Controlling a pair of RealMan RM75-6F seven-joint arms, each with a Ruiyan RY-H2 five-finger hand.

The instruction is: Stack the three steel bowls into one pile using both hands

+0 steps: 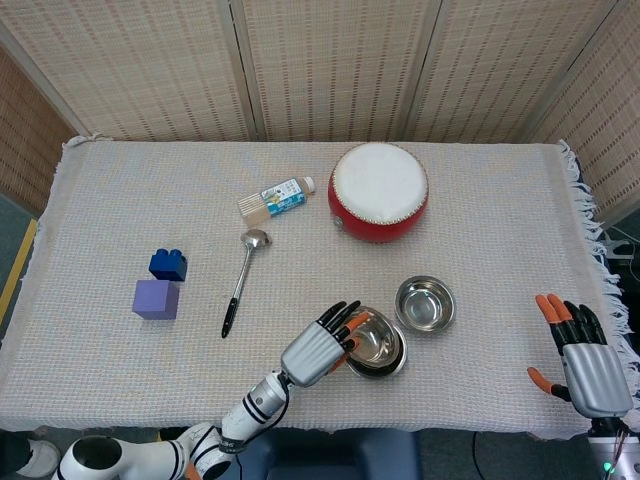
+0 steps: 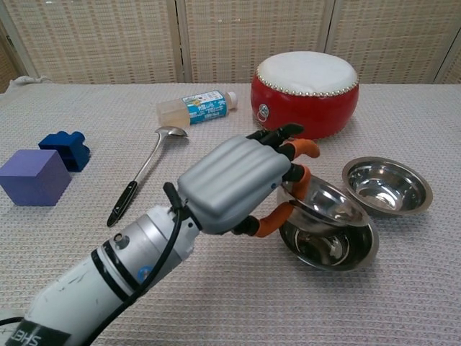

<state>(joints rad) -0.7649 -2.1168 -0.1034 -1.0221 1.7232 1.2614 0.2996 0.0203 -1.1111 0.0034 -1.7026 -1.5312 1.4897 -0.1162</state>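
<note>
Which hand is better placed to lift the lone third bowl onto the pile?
The right hand, probably. It is open and empty at the table's right edge, on the lone bowl's side. The left hand holds a bowl tilted over the bottom bowl.

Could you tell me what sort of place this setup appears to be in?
Probably an indoor lab or test area: a table under a woven cloth, folding reed screens behind it, and assorted props such as a red drum and toy blocks.
</note>
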